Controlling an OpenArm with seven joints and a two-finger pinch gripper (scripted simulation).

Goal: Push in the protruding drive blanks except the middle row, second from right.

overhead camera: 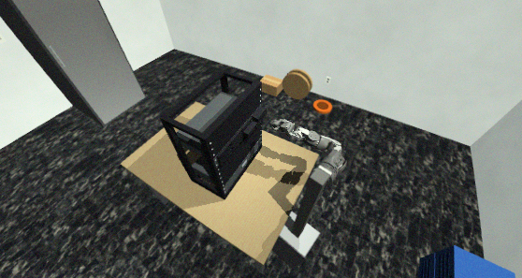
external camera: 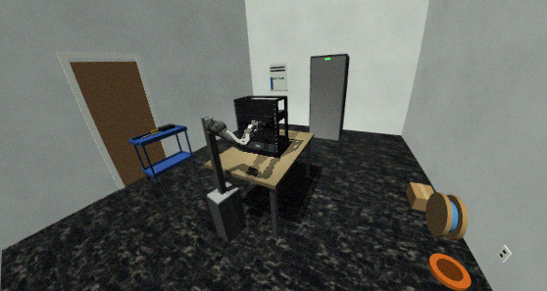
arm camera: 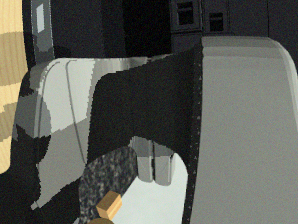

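The black rack [overhead camera: 215, 134] stands on the tan table [overhead camera: 220, 181], and its chassis front [overhead camera: 240, 139] faces right, toward the arm. At least one drive blank [overhead camera: 252, 125] stands out from that front at mid height; the others are too small to tell apart. My gripper [overhead camera: 277, 124] is shut and empty, a short way off the front's upper far part and not touching it. From the side, the gripper [external camera: 251, 127] sits just before the rack [external camera: 264, 126]. In the wrist view the shut fingers [arm camera: 153, 161] point past dark blank faces [arm camera: 189, 12].
The arm's post and base [overhead camera: 299, 218] stand at the table's near right edge. On the floor behind lie a cardboard box [overhead camera: 271, 84], a cable spool [overhead camera: 297, 83] and an orange ring [overhead camera: 323, 106]. A blue cart [external camera: 162, 147] and a grey cabinet [external camera: 327, 96] stand by the walls.
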